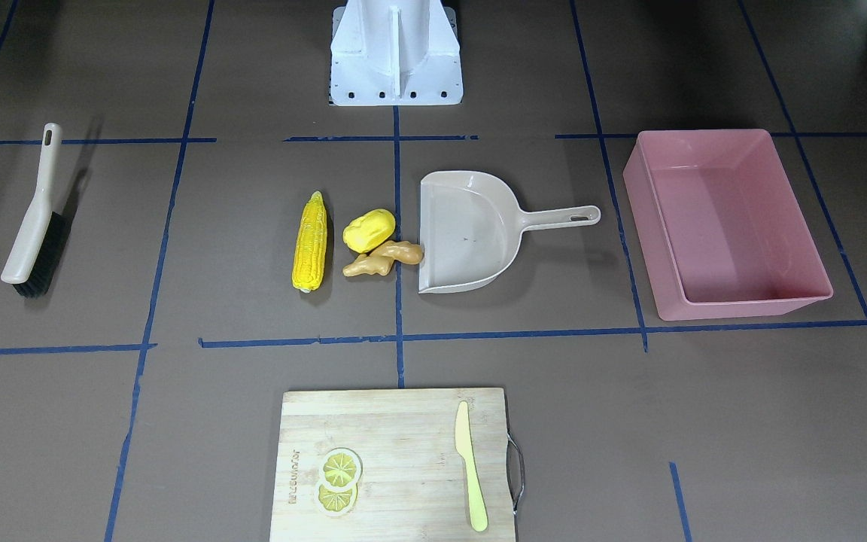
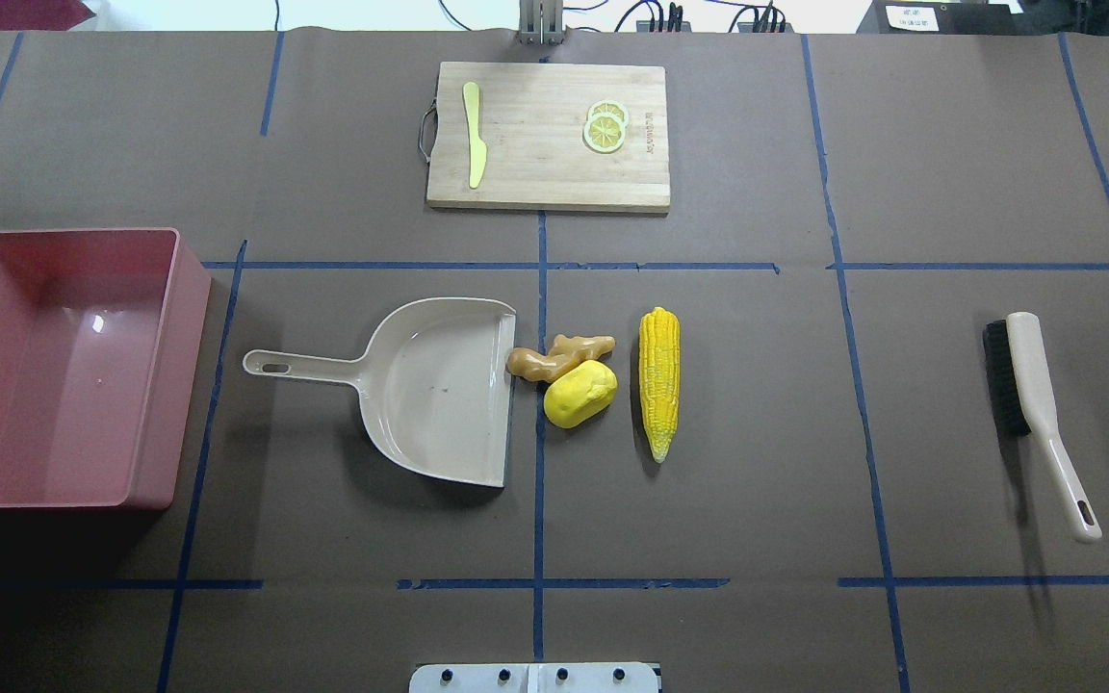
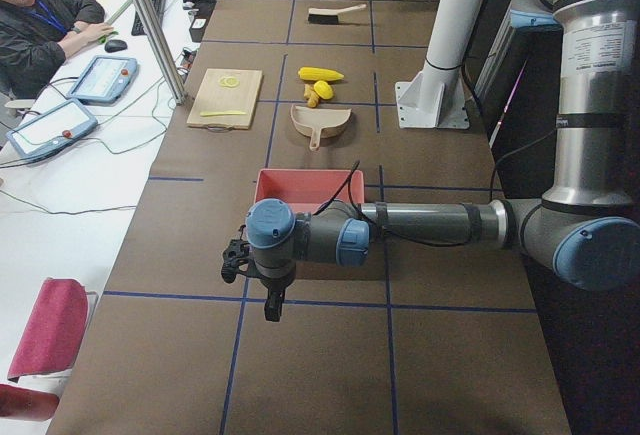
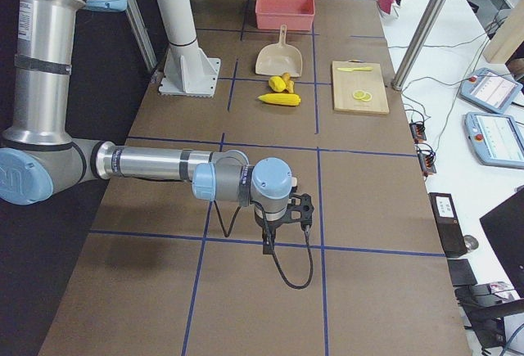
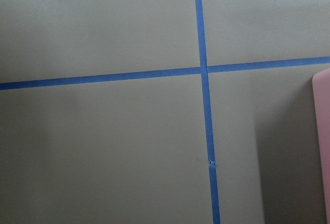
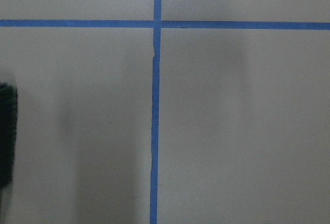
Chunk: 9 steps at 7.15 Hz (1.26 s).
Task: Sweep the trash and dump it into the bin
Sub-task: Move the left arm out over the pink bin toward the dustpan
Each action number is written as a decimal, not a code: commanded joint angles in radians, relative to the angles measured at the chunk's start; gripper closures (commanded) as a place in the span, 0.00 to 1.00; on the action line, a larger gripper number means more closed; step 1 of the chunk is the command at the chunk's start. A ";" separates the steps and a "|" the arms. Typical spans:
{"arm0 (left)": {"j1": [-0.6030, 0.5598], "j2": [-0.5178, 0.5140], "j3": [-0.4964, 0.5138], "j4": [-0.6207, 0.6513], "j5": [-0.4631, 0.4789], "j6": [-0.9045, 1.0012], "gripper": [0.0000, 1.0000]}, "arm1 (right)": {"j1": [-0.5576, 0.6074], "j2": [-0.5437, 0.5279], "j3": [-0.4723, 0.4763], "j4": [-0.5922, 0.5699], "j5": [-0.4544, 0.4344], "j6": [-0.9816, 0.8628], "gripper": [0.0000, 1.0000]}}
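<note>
tabletop (image 2: 805,433): trash (image 2: 580,395) well apart from left gripper (image 3: 232,263)

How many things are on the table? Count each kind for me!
Toy foods: 5 (corn cob, yellow lump, ginger root, two lemon slices)
Cleaning tools: 2 (brush, dustpan)
Bin: 1
Cutting board: 1
Knife: 1
Total: 10

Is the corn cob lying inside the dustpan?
No, the corn cob lies outside the dustpan, with the yellow lump between them.
</note>
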 commanded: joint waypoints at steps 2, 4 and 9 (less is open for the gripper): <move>0.000 -0.002 0.000 -0.002 0.000 -0.002 0.00 | 0.000 0.003 0.002 0.000 -0.001 0.000 0.00; 0.000 -0.009 -0.006 -0.008 0.000 -0.005 0.00 | 0.000 0.003 0.005 0.000 0.001 0.005 0.00; 0.012 -0.015 -0.107 -0.069 -0.008 0.014 0.00 | 0.000 0.009 0.010 0.000 0.002 0.011 0.00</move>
